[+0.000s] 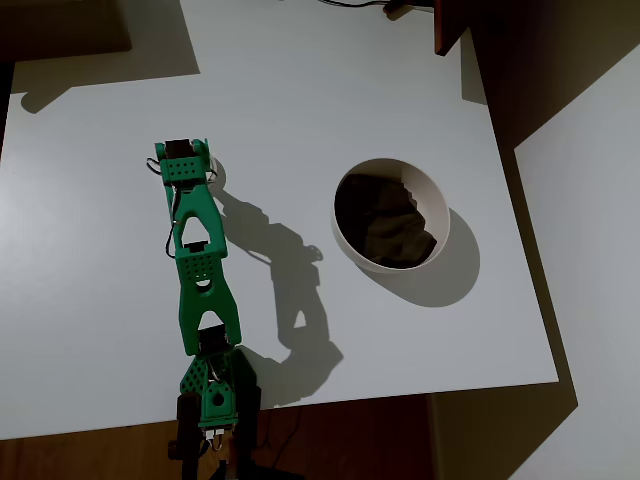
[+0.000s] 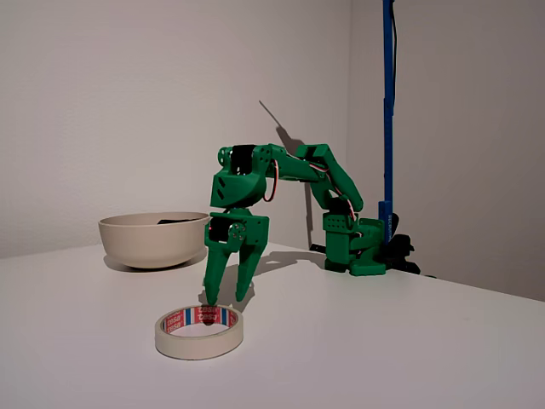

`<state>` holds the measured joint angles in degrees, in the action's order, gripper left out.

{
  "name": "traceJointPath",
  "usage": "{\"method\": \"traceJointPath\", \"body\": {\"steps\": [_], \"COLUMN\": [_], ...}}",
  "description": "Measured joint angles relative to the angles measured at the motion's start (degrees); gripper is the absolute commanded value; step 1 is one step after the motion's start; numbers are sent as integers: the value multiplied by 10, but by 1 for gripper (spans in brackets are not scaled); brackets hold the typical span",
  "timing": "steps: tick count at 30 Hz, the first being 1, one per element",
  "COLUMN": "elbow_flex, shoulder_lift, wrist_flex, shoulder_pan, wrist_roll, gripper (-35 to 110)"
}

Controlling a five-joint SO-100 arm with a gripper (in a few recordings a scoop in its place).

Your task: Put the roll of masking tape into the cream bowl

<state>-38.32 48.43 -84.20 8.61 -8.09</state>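
While the green arm (image 2: pixel 289 183) bends down from its base at the right of the fixed view, the pincer (image 2: pixel 223 300) points at the table (image 2: pixel 409 341) with its two fingers parted a little, holding nothing. Roll of masking tape (image 2: pixel 199 331) lies flat on the table at lower centre of the fixed view, nearest the camera, red and blue print on its inner core. Pincer tips sit just at or above the far rim of the roll; contact hard to tell from this angle, possibly one tip inside the ring. Cream bowl (image 2: pixel 154 239) stands upright at mid left of the fixed view, behind the roll and apart from it, something dark inside. Overhead view: cream bowl (image 1: pixel 391 214) right of centre on the white table (image 1: pixel 300 90), dark crumpled content inside; arm (image 1: pixel 197 270) runs up the left half, casting a shadow toward the bowl.
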Motion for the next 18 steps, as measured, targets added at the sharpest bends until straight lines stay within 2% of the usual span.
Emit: {"method": "traceJointPath", "body": {"steps": [18], "elbow_flex": [0], "shoulder_lift": [-54], "wrist_flex": [9], "shoulder_pan": [17], "wrist_roll": [-16], "gripper": [16]}}
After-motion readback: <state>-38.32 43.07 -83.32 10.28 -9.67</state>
